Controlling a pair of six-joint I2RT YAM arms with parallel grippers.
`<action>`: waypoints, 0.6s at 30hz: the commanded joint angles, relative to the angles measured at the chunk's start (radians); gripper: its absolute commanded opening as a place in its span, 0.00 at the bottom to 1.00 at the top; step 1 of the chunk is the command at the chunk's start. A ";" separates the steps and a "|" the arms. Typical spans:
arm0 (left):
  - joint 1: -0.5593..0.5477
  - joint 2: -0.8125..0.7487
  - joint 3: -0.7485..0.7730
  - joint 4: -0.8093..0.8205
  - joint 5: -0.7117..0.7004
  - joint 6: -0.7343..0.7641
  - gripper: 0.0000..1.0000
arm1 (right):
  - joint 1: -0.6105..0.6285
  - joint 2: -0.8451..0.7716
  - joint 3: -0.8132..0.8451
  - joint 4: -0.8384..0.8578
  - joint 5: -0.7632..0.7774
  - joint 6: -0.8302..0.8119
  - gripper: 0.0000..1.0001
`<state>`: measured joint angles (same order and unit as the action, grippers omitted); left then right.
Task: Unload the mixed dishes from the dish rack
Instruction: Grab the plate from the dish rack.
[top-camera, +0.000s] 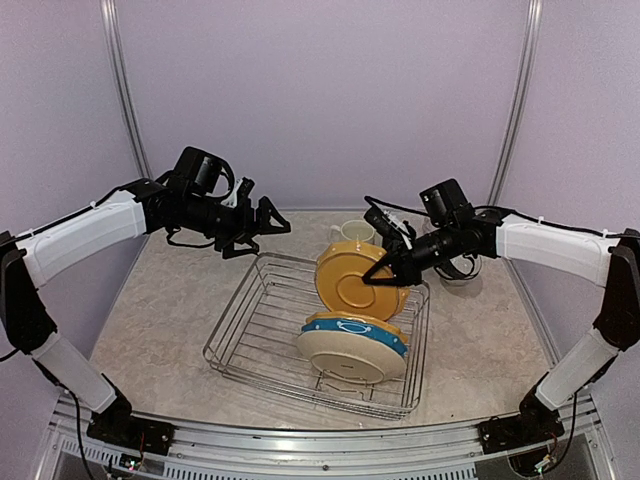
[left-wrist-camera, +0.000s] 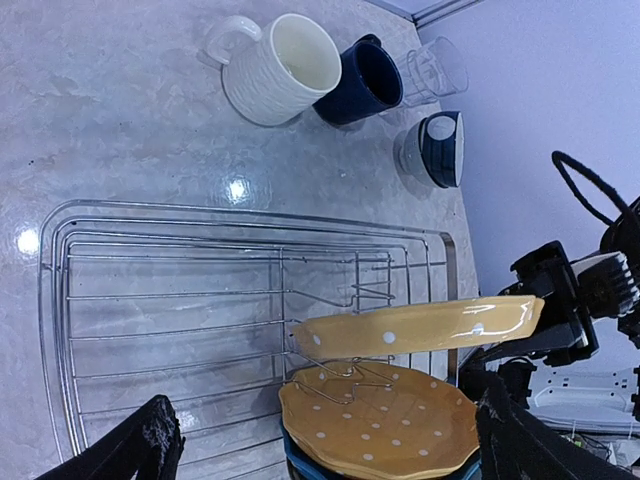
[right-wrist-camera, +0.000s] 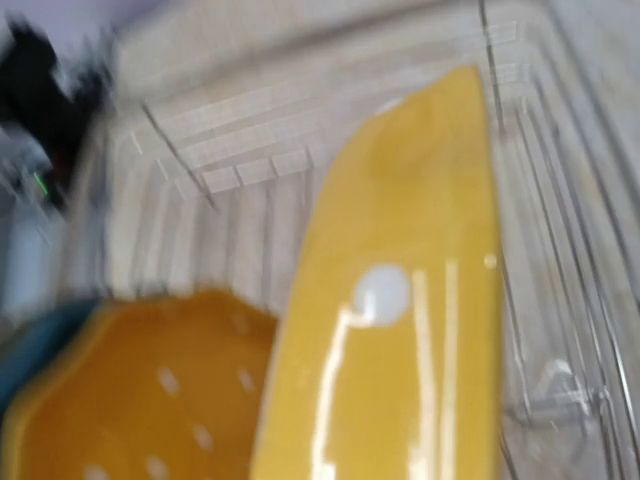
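Observation:
My right gripper (top-camera: 386, 270) is shut on the rim of a mustard yellow plate (top-camera: 352, 282) and holds it on edge, lifted above the dish rack (top-camera: 250, 335). The held plate fills the blurred right wrist view (right-wrist-camera: 400, 320) and shows edge-on in the left wrist view (left-wrist-camera: 420, 325). A dotted yellow plate (left-wrist-camera: 380, 420), a blue-rimmed plate (top-camera: 355, 328) and a cream plate (top-camera: 345, 358) stand in the rack's near right part. My left gripper (top-camera: 265, 225) is open and empty, above the table just beyond the rack's far left corner.
On the table beyond the rack stand a cream mug (left-wrist-camera: 280, 65), a navy mug (left-wrist-camera: 365, 80), a glass tumbler (left-wrist-camera: 435, 68) and a bowl on its side (left-wrist-camera: 435, 148). The rack's left half (left-wrist-camera: 180, 300) holds no dishes.

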<state>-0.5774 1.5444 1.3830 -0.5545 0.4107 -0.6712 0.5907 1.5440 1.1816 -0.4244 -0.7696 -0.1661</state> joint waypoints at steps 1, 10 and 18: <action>-0.009 0.005 0.024 -0.011 -0.005 -0.004 0.99 | -0.050 -0.057 0.017 0.274 -0.195 0.227 0.00; -0.009 -0.065 -0.006 -0.010 -0.049 -0.024 0.99 | -0.074 -0.097 0.100 0.334 -0.166 0.319 0.00; 0.062 -0.180 -0.029 0.011 0.053 -0.136 0.99 | -0.049 -0.136 0.205 0.348 -0.022 0.132 0.00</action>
<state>-0.5636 1.4281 1.3731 -0.5602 0.3943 -0.7315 0.5255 1.4906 1.3014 -0.2047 -0.8482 0.0967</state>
